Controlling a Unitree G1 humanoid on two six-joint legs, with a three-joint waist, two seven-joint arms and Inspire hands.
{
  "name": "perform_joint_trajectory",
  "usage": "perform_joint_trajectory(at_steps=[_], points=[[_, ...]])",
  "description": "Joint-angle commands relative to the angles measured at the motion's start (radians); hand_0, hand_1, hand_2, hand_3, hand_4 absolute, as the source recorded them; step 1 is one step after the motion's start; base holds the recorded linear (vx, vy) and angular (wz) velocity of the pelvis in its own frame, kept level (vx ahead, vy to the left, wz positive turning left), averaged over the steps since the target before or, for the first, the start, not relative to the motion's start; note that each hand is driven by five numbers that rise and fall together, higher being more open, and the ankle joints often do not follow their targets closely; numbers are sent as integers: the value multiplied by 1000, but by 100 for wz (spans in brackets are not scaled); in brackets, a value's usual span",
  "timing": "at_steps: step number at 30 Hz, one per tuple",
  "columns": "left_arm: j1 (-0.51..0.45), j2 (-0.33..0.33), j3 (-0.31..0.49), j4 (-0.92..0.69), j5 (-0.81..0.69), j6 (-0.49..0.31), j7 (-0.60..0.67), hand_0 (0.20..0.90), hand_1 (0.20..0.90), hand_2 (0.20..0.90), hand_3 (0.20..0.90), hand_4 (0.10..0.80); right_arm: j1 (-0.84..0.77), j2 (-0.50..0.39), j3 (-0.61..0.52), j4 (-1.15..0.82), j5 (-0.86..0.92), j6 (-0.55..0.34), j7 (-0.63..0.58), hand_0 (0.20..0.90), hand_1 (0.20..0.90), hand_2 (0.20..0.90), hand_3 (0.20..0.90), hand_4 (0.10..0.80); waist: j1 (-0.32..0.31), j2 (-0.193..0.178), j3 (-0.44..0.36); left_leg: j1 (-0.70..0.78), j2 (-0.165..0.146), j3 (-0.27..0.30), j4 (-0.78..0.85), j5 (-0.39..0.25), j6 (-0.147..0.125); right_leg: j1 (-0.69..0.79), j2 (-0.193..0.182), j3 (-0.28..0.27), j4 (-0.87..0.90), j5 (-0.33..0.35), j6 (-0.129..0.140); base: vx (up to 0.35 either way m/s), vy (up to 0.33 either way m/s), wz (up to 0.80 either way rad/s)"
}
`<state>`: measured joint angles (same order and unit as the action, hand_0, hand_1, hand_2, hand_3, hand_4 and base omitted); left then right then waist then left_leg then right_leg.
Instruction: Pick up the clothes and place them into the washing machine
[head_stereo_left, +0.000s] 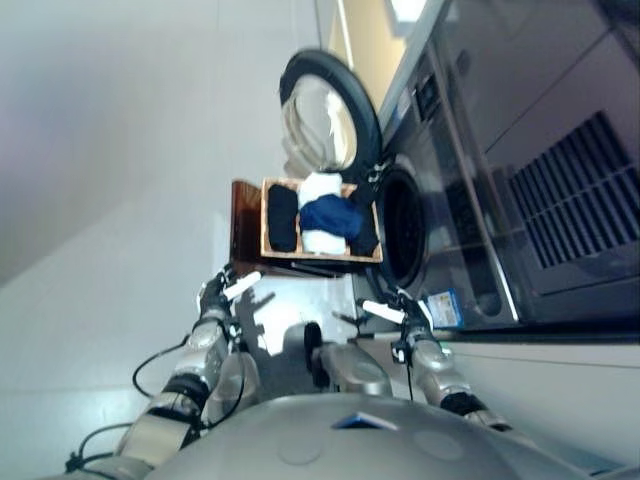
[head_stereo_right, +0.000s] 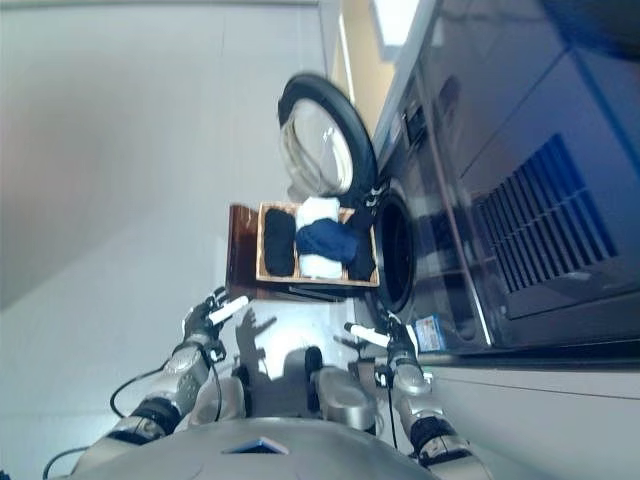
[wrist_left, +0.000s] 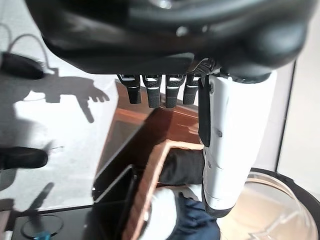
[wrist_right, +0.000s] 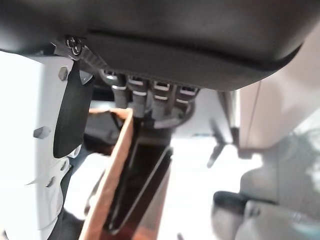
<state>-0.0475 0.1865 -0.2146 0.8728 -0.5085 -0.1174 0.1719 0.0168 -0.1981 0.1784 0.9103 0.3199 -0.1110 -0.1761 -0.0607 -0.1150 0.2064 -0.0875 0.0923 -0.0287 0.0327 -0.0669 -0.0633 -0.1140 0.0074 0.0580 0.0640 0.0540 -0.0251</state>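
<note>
A wooden basket (head_stereo_left: 264, 215) rests on a brown stand (head_stereo_left: 245, 228) in front of the washing machine's drum opening (head_stereo_left: 403, 225). It holds a dark blue garment (head_stereo_left: 330, 215), a white one (head_stereo_left: 320, 188) and black pieces (head_stereo_left: 283, 218). The round door (head_stereo_left: 325, 115) stands swung open beside it. My left hand (head_stereo_left: 222, 290) hovers short of the basket, open and empty, its white-covered thumb (wrist_left: 222, 150) not yet above the basket rim (wrist_left: 150, 185). On the machine side my right hand (head_stereo_left: 400, 312) is also open and empty, apart from the basket rim (wrist_right: 110, 185).
The washing machine's dark front panel (head_stereo_left: 560, 210) fills the right side. Pale floor (head_stereo_left: 110, 180) stretches to the left of the basket. A small blue-and-white label (head_stereo_left: 445, 308) sits on the machine near my right hand.
</note>
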Motion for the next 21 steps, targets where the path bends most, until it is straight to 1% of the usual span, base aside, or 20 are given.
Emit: perform_joint_trajectory(at_steps=[1, 2, 3, 4, 5, 6, 8, 9, 10, 12, 14, 17, 18, 19, 21], points=[[5, 29, 34, -76, -3, -78, 0, 900, 900, 900, 900, 800, 14, -119, -49, -37, -14, -67, -47, 900, 900, 900, 900, 800, 49, 54, -60, -110, -5, -10, -62, 259, -4, 198, 30, 19, -13, -99, 77, 253, 238, -49], [5, 30, 34, -76, -3, -78, 0, 900, 900, 900, 900, 800, 14, -119, -49, -37, -14, -67, -47, 900, 900, 900, 900, 800, 50, 53, -59, -108, -6, -9, -62, 259, -4, 200, 29, 20, -14, -99, 77, 268, 268, -92], [10, 29, 36, -80, -5, -77, -2, 900, 900, 900, 900, 800, 14, -116, -50, -27, -18, -64, -41, 900, 900, 900, 900, 800, 51, 60, -67, -94, -13, -7, -73, 240, 6, 216, 20, 36, -16, -115, 83, 189, 219, -111], [17, 26, 35, -81, -6, -77, -2, 900, 900, 900, 900, 800, 18, -112, -51, -26, -22, -63, -39, 900, 900, 900, 900, 800, 49, 65, -76, -82, -23, 8, -85, 237, 12, 226, 3, 41, -18, -119, 90, 345, 411, -103], [11, 29, 33, -81, -4, -79, 0, 900, 900, 900, 900, 800, 12, -105, -51, -12, -24, -56, -37, 900, 900, 900, 900, 800, 53, 70, -89, -79, -41, 38, -73, 227, 26, 225, -29, 48, -7, -118, 111, 252, 306, -74], [11, 29, 33, -81, -4, -79, 0, 900, 900, 900, 900, 800, 12, -105, -51, -12, -24, -56, -37, 900, 900, 900, 900, 800, 54, 69, -88, -79, -42, 40, -72, 226, 26, 225, -30, 49, -7, -118, 111, 240, 295, -55], [3, 48, 46, -94, -10, -89, 10, 900, 900, 900, 900, 800, -16, -95, -38, -12, -22, -52, -27, 900, 900, 900, 900, 800, 63, 60, -97, -79, -54, 94, -36, 187, 47, 204, -80, 64, 14, -72, 144, 168, 213, -61], [3, 48, 46, -94, -10, -89, 10, 900, 900, 900, 900, 800, -16, -95, -38, -12, -22, -52, -27, 900, 900, 900, 900, 800, 65, 60, -97, -80, -54, 95, -34, 185, 47, 204, -80, 65, 14, -72, 144, 135, 168, -81], [-6, 57, 52, -90, -13, -94, 19, 900, 900, 900, 900, 800, -32, -95, -28, -9, -25, -53, -27, 900, 900, 900, 900, 800, 68, 56, -99, -83, -57, 110, -18, 170, 53, 195, -92, 73, 17, -51, 155, 78, 96, -71], [-22, 67, 59, -85, -14, -99, 27, 900, 900, 900, 900, 800, -51, -91, -22, -20, -20, -53, -28, 900, 900, 900, 900, 800, 71, 54, -102, -85, -61, 126, 3, 152, 59, 187, -104, 75, 16, -28, 165, 138, 140, -48], [-25, 73, 60, -81, -9, -97, 26, 900, 900, 900, 900, 800, -58, -89, -24, -24, -17, -54, -24, 900, 900, 900, 900, 800, 69, 48, -109, -81, -71, 134, 17, 132, 68, 193, -119, 77, 14, 10, 175, 150, 126, -11], [-21, 72, 58, -78, -2, -92, 23, 900, 900, 900, 900, 800, -60, -88, -19, -28, -27, -49, -21, 900, 900, 900, 900, 800, 69, 42, -119, -73, -87, 144, 28, 108, 78, 202, -133, 77, 11, 48, 191, 99, 82, -4], [-21, 72, 57, -78, -2, -92, 23, 900, 900, 900, 900, 800, -60, -88, -19, -28, -27, -49, -21, 900, 900, 900, 900, 800, 69, 41, -119, -73, -87, 144, 29, 107, 78, 202, -133, 77, 10, 48, 191, 90, 77, -5], [-16, 68, 51, -77, -3, -89, 19, 900, 900, 900, 900, 800, -59, -88, -21, -34, -26, -48, -22, 900, 900, 900, 900, 800, 65, 39, -125, -70, -97, 143, 33, 97, 84, 202, -140, 79, 18, 76, 201, 93, 82, -4], [-9, 62, 48, -64, 5, -82, 14, 900, 900, 900, 900, 800, -53, -86, -31, -36, -17, -48, -22, 900, 900, 900, 900, 800, 58, 39, -132, -65, -109, 140, 41, 80, 93, 201, -144, 91, 38, 98, 207, 90, 82, -2]])
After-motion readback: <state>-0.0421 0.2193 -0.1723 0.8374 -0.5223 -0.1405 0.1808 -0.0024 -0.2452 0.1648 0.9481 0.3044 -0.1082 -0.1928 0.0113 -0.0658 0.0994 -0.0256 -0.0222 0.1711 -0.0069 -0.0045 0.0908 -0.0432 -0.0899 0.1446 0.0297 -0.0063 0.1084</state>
